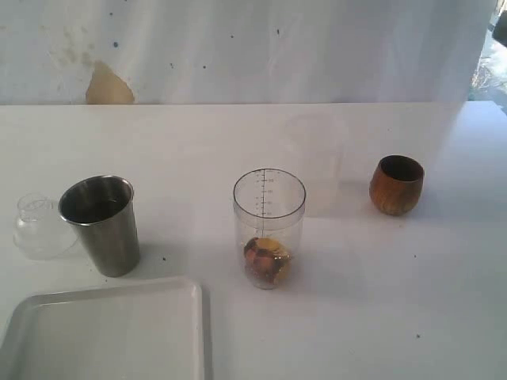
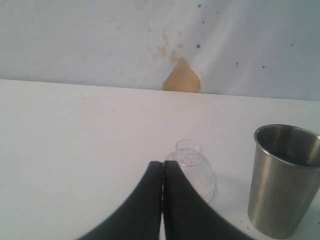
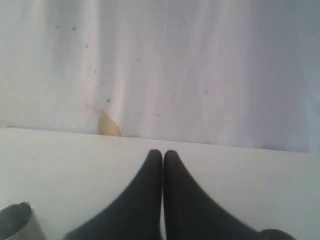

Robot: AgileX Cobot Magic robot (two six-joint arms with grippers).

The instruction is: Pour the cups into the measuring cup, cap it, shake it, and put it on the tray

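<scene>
What shows of the robot is basically two sets of fingers: the left gripper (image 2: 163, 164) is a pair of plain matte black fingers (image 2: 145, 200), wide at the base and sweeping in a smooth curve to narrow, rounded tips. The right gripper (image 3: 162, 154) looks like the same part, same flat black and same fin-like taper, with a rounded dark bump low on one finger's outer side. Surfaces look smooth, and anything finer is too blurry to make out.

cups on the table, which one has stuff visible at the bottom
The tall clear measuring cup in the middle: black scale marks, brownish-orange pieces at its bottom. The steel tumbler and wooden cup are opaque.
</scene>
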